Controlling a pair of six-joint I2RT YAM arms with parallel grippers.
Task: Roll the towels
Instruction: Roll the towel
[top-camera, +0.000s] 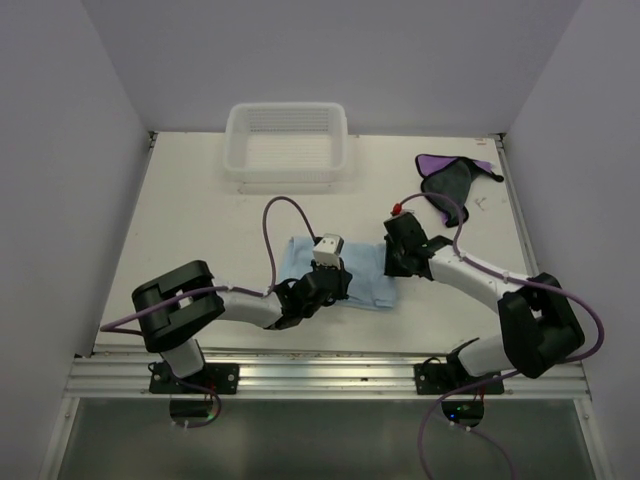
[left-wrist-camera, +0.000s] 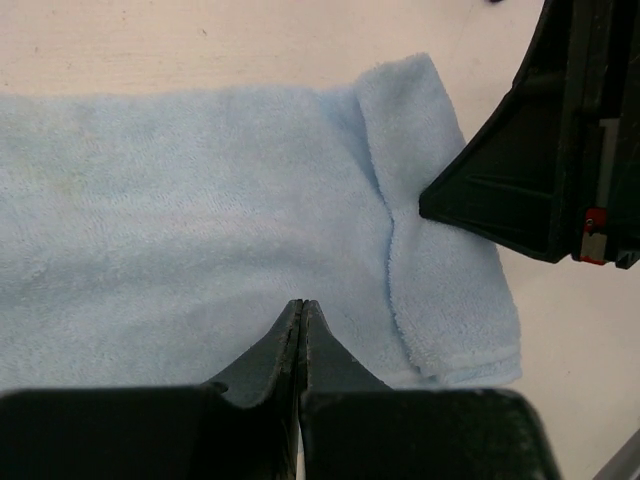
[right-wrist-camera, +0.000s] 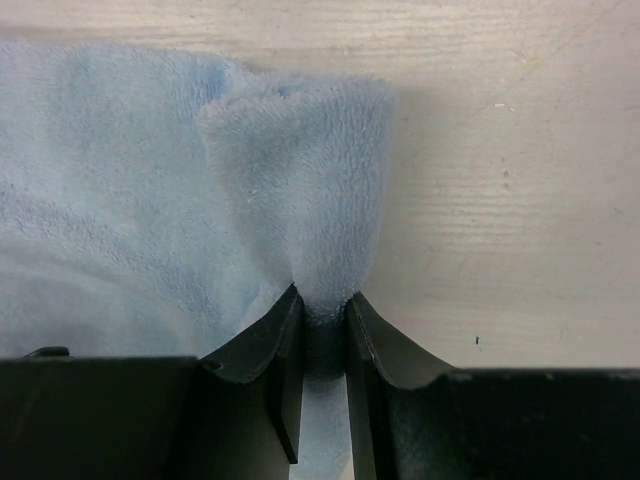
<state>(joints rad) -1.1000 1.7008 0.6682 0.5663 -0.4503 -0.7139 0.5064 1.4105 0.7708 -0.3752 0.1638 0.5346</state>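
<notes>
Wrist views alone show the right gripper pinching a raised fold of the light blue towel, the left gripper closed empty over it, by the table's near edge; overhead adds a second, purple towel at the far-right corner.

I have the first towel lying mid-frame on the bench, with the left jaws over its middle and the right jaws at its right end. The basket sits behind it at upper centre. The second towel lies upper right, well apart.
</notes>
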